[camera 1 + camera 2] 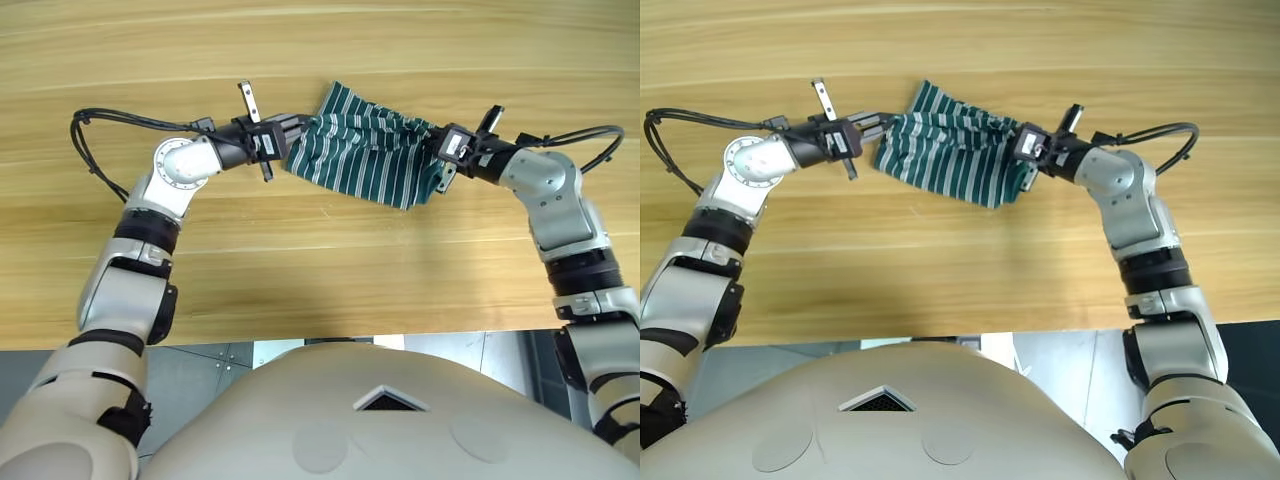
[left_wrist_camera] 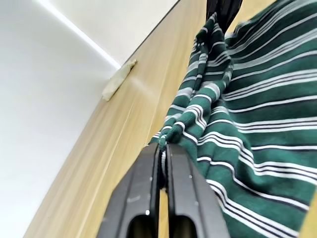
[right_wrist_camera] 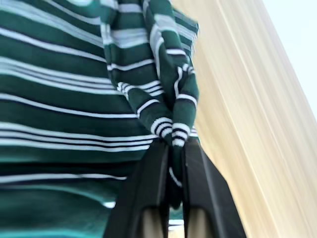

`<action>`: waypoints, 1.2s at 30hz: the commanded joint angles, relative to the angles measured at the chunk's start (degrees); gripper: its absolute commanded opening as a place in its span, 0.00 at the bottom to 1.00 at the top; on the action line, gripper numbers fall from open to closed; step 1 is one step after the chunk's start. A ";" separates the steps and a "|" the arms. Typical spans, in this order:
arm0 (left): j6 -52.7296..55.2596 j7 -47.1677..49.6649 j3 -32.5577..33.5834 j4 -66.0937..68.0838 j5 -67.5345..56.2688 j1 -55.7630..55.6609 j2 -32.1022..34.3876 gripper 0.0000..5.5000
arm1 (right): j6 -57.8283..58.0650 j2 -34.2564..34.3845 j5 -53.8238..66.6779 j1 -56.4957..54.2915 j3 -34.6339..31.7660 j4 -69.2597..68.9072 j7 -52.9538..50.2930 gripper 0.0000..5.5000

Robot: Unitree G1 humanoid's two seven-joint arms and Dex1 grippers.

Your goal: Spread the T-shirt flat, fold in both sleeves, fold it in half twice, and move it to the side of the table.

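The T-shirt (image 1: 365,143) is dark green with thin white stripes. It hangs bunched and rumpled between my two grippers over the far middle of the wooden table (image 1: 320,270). My left gripper (image 1: 293,140) is shut on the shirt's left edge; in the left wrist view the fingers (image 2: 183,193) pinch a fold of the T-shirt (image 2: 257,114). My right gripper (image 1: 437,150) is shut on the right edge, and in the right wrist view the dark fingers (image 3: 203,193) clamp a striped fold of the T-shirt (image 3: 59,109).
Bare wood lies all around the shirt, toward me and on both sides. Black cables loop off both wrists (image 1: 85,135) (image 1: 600,140). A pale small object (image 2: 119,79) lies at the table's far edge against a white wall.
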 commanded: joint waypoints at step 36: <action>2.61 -25.40 -0.96 -46.86 -27.08 42.41 25.14 0.00 | -33.00 -22.66 18.67 54.40 -21.65 -26.15 16.17 0.02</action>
